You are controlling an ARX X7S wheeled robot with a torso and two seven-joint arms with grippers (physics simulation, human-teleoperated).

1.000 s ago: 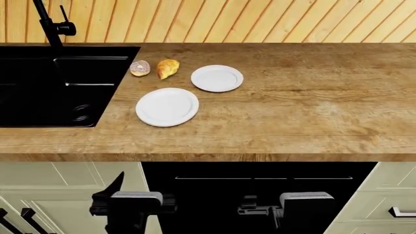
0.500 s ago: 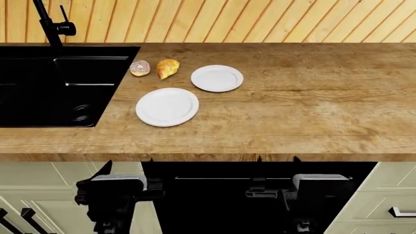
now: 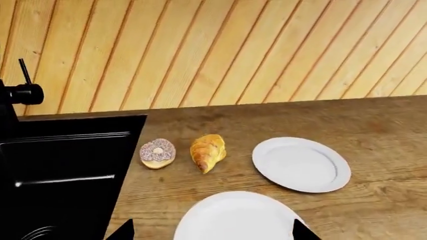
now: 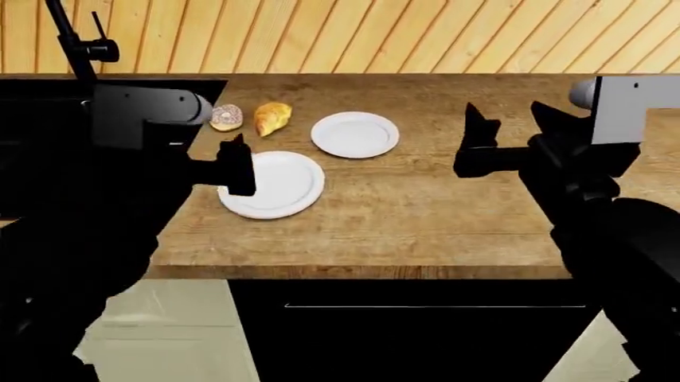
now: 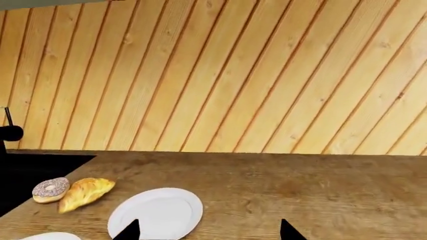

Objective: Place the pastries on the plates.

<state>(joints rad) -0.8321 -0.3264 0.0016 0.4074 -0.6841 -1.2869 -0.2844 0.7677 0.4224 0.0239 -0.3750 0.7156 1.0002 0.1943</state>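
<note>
Setting: a wooden countertop [image 4: 425, 207] backed by a wall of slanted pale wood planks [image 5: 253, 75], with a black sink [image 3: 60, 170] and black faucet [image 4: 75, 36] at the left end.
Donut: the ring donut [image 4: 226, 117] lies on the bare counter just beside the sink edge, icing and pale sprinkles facing up.
Croissant: the golden croissant [image 4: 272, 118] lies just right of the donut, almost touching it, also on the wood.
Smaller plate: the white plate [image 4: 355, 134] sits right of the croissant, near but apart.
Larger plate: the white plate [image 4: 279, 185] sits nearer the counter's front edge, holding nothing.
Left gripper: the left gripper [image 3: 210, 231] hangs over the larger plate's left rim, fingers spread wide, holding nothing.
Right gripper: the right gripper [image 4: 508, 121] hovers above bare wood right of the plates, fingers parted and holding nothing.
</note>
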